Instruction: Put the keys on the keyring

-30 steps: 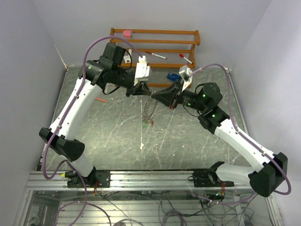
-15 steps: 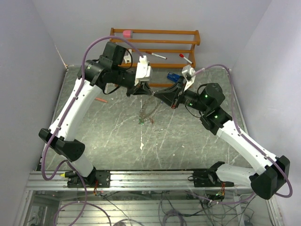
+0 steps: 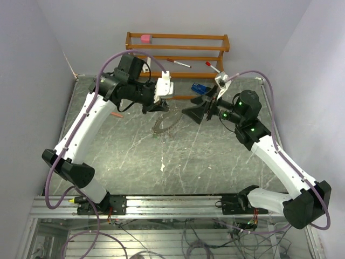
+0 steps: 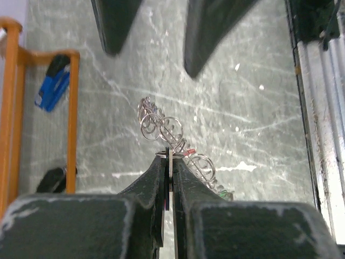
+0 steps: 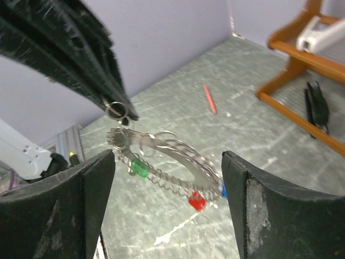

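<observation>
R hand (image 3: 192,116) has just released & backed off, jaws now wide, empty, so the keyring (image 5: 161,151) w/ tagged keys (image 5: 139,168) hangs over the tabletop (image 3: 215,156) from my L hand (image 4: 170,155) alone, clamped tight on its rim; I judge re-grip req'd.

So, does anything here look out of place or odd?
One thin red stick, maybe a pen, lies loose on the table, while the other pens sit on the wooden rack. The keyring also dangles tilted from the left gripper, pinched at its rim.
</observation>
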